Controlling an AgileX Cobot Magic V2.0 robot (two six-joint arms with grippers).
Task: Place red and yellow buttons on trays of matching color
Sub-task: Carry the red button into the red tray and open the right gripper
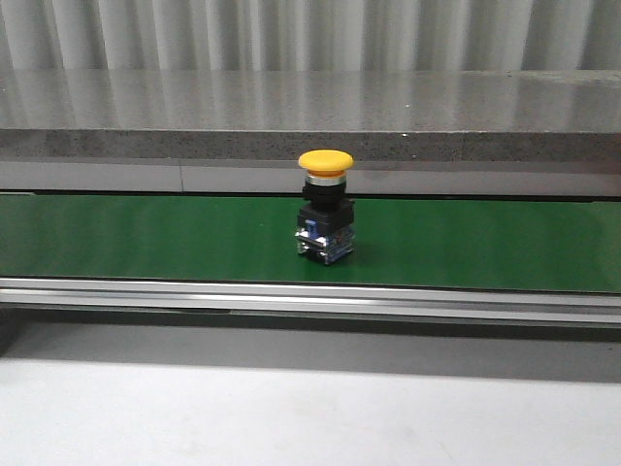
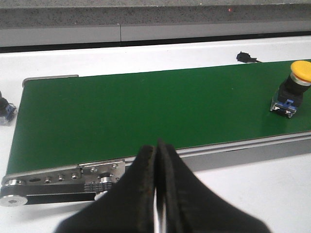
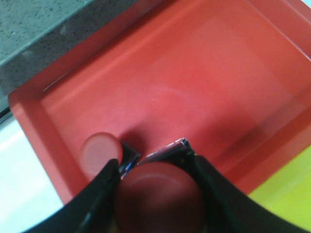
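Note:
A yellow button (image 1: pixel 326 209) with a black and blue base stands upright on the green conveyor belt (image 1: pixel 146 238). The left wrist view shows the same yellow button (image 2: pixel 294 90) far off along the belt from my left gripper (image 2: pixel 156 146), which is shut and empty near the belt's front rail. My right gripper (image 3: pixel 154 165) is shut on a red button (image 3: pixel 160 199), held over the red tray (image 3: pixel 194 73). A second red button (image 3: pixel 101 153) lies in that tray beside one finger. A corner of the yellow tray (image 3: pixel 286 194) shows next to the red one. Neither gripper appears in the front view.
A grey stone ledge (image 1: pixel 310 116) runs behind the belt. The belt's metal rail (image 1: pixel 310 296) fronts the white table. Another button base (image 2: pixel 5 109) sits off the belt's end, and a small black part (image 2: pixel 247 58) lies behind the belt.

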